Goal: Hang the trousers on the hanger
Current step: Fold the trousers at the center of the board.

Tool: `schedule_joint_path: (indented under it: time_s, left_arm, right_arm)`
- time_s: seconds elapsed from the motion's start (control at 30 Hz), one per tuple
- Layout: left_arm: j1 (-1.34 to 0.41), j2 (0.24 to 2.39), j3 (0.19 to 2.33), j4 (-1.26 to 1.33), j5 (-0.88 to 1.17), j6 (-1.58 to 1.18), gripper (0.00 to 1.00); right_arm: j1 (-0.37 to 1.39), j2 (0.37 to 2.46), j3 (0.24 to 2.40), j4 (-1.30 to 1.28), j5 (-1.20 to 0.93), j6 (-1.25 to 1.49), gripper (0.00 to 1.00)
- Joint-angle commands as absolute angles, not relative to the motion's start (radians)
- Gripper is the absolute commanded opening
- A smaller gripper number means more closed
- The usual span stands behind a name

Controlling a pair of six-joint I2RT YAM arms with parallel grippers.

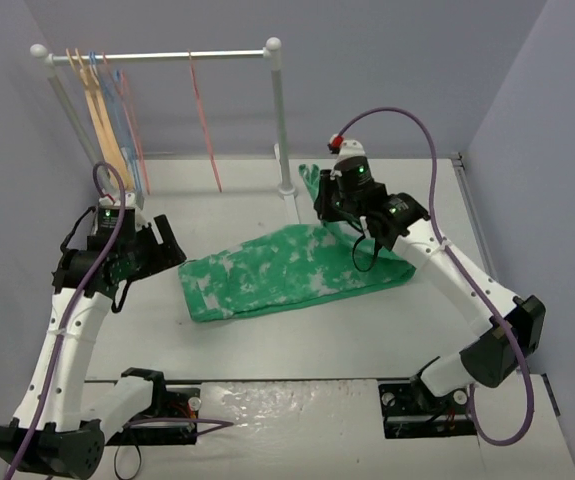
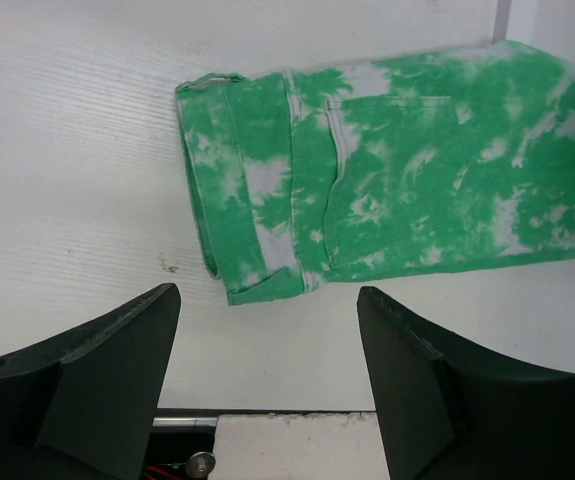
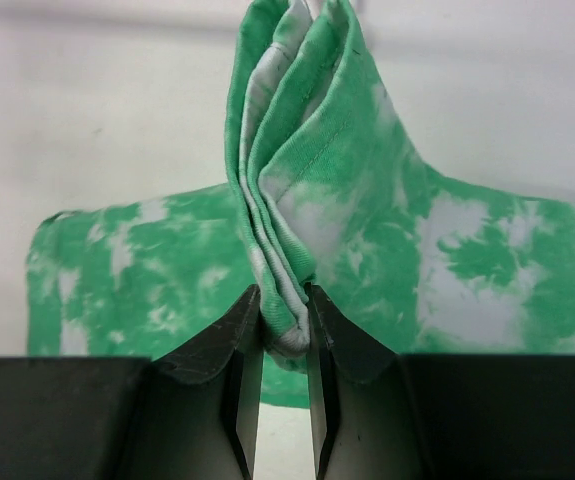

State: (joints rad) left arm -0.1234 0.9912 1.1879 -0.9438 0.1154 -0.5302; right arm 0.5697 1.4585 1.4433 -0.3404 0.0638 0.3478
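Plainly shows apparently soft, limp, light trousers folded on the desk, layered leg-end fold pinched in the narrow right claw, left claw wide and empty; likely favours gripping bunched layers.

Green, white-blotched trousers lie folded at counter centre, waistband toward 8 o'clock, leg ends bunched and raised at 2 o'clock; thin pink hanger hangs at 12 o'clock
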Motion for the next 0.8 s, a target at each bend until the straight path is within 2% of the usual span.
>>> schedule_joint_path:
  time_s: [0.0, 0.23, 0.77]
  left_arm:
    - [-0.122, 0.989, 1.235, -0.898, 0.258, -0.669, 0.69]
    - [-0.172, 1.034, 1.151, -0.663, 0.472, -0.919, 0.7]
    - [-0.164, 0.914, 1.227, -0.965, 0.086, -0.74, 0.7]
  right_arm:
    - [0.701, 1.497, 1.458, -0.196, 0.125, 0.409, 0.0]
    - [0.804, 1.582, 1.41, -0.1, 0.101, 0.4, 0.0]
    - [1.057, 1.717, 1.483, 0.027, 0.17, 0.379, 0.0]
